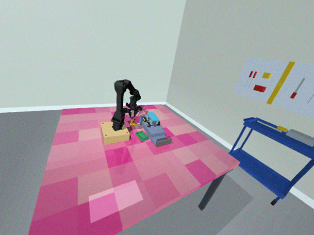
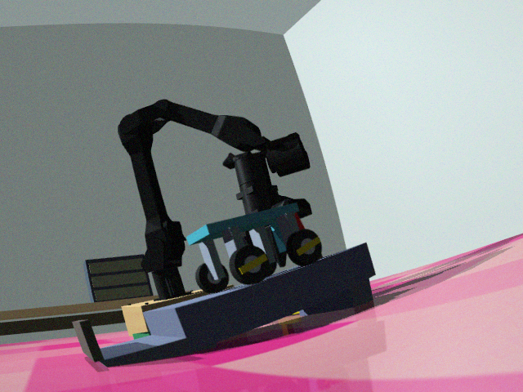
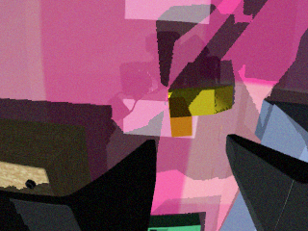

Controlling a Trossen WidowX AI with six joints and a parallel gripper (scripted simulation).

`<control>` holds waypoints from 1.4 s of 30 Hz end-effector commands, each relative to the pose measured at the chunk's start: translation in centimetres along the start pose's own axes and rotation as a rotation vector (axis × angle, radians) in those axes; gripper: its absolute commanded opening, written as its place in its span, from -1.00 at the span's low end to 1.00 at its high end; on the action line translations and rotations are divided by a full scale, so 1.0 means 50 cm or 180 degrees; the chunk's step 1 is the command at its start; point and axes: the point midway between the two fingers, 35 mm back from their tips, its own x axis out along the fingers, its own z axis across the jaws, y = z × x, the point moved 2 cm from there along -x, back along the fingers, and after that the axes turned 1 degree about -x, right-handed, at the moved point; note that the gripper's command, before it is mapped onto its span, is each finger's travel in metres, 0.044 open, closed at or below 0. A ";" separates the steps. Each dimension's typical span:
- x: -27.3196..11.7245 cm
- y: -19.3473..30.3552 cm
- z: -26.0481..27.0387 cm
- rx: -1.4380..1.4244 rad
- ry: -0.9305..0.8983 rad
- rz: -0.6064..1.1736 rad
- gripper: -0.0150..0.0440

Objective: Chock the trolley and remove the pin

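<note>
The yellow chock [image 1: 133, 124] [image 3: 204, 102] lies on the table beside the ramp [image 1: 154, 130] [image 2: 295, 287] [image 3: 284, 127]; its orange handle [image 1: 131, 121] [image 3: 181, 126] stands up. My gripper [image 1: 132, 116] [image 3: 191, 144] points down above the chock, its fingers part open with nothing between them. The chock is a little ahead of the fingertips in the wrist view. The trolley [image 1: 152, 116] [image 2: 244, 224] stands high on the ramp. The red-headed stop pin [image 1: 146, 112] [image 2: 299, 221] is at its uphill end. The green tray [image 1: 142, 135] [image 2: 140, 336] [image 3: 175, 228] lies beside the ramp.
The wooden base block [image 1: 114, 137] [image 2: 134, 319] [image 3: 29, 173] of the arm stands across from the ramp. An end stop [image 1: 164, 141] [image 2: 87, 339] closes the ramp's low end. A blue cart [image 1: 284, 136] stands beyond the table.
</note>
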 end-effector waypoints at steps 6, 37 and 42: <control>0.023 0.001 0.005 -0.0012 -0.0021 -0.0008 0.15; 0.096 0.001 0.005 -0.0012 -0.0021 -0.0007 0.15; 0.113 0.001 0.006 -0.0012 -0.0021 -0.0007 0.15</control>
